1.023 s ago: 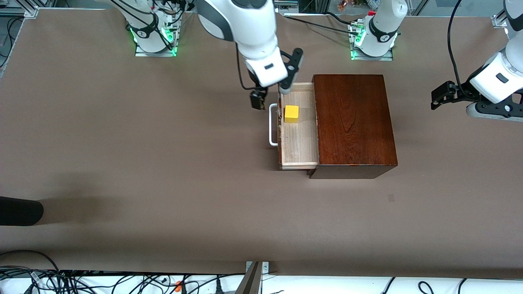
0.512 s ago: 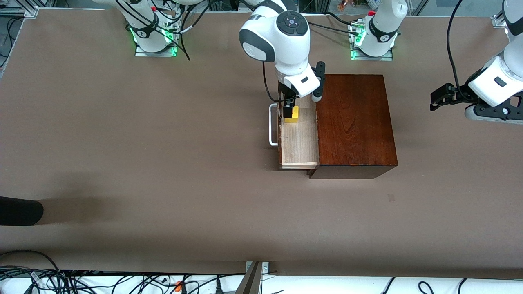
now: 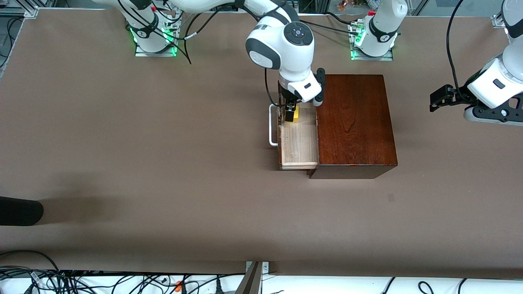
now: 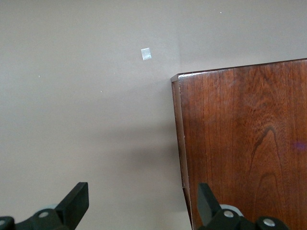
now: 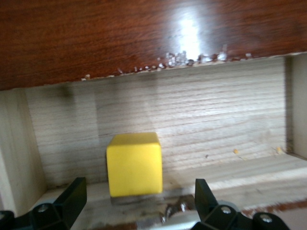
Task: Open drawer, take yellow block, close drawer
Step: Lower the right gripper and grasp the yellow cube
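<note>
Atop the brown table [image 3: 122, 143], a dark reddish-brown wooden box [image 3: 353, 122] has its pale-lined drawer [image 3: 299, 143] pulled out by the white handle [image 3: 271, 124], exposing the small yellow block [image 5: 134, 164] inside. Right gripper [image 5: 136, 211] straddles it, fingers spread, nothing gripped; left gripper [image 4: 141, 211] waits open beside the box

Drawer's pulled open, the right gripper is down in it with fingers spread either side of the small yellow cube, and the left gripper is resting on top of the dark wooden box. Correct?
Not quite: the left gripper is not on the dark reddish-brown wooden box; the front view shows it over bare table toward the left arm's end. The rest holds: the pale-wood drawer is open and the right gripper straddles the small yellow cube, fingers open.
</note>
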Robot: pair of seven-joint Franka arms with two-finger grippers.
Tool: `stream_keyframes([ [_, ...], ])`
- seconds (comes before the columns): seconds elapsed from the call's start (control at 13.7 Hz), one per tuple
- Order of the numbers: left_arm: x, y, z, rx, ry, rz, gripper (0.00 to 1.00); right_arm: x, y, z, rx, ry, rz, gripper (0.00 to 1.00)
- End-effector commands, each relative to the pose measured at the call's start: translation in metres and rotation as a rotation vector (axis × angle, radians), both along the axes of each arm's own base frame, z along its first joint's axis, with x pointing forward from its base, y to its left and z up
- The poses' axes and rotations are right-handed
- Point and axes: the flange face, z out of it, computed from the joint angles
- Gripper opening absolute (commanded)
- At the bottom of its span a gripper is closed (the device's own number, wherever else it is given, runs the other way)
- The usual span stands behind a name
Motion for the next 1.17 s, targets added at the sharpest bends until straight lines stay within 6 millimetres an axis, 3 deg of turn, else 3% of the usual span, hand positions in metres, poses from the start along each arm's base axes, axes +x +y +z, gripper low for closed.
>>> stream_keyframes([
  [0.0, 0.001, 0.003, 0.005, 0.007, 0.005, -0.014, 1.0, -0.003, 0.011, -0.015, -0.011, -0.037, 0.0, 1.0],
  [0.29, 0.001, 0.003, 0.005, 0.007, 0.008, -0.016, 1.0, 0.002, 0.011, -0.031, -0.016, -0.052, 0.004, 0.96],
  [0.37, 0.0, 0.003, 0.006, 0.007, 0.008, -0.016, 1.0, 0.002, 0.011, -0.033, -0.019, -0.057, 0.01, 0.83],
  [0.44, 0.0, 0.003, 0.006, 0.007, 0.008, -0.016, 1.0, 0.003, 0.011, -0.031, -0.02, -0.064, 0.017, 0.61],
  [0.58, 0.0, 0.003, 0.005, 0.007, 0.009, -0.016, 1.0, 0.005, 0.01, -0.028, -0.023, -0.066, 0.016, 0.11],
  [0.66, 0.0, 0.003, 0.005, 0.007, 0.009, -0.016, 1.0, 0.005, 0.01, -0.027, -0.019, -0.068, 0.014, 0.0],
  [0.95, 0.0, 0.002, 0.004, 0.007, 0.015, -0.017, 1.0, 0.005, 0.009, -0.02, -0.02, -0.069, 0.014, 0.0],
  [1.1, 0.0, -0.005, 0.007, 0.009, 0.012, -0.02, 1.0, 0.007, 0.009, 0.014, -0.015, -0.068, -0.004, 0.0],
])
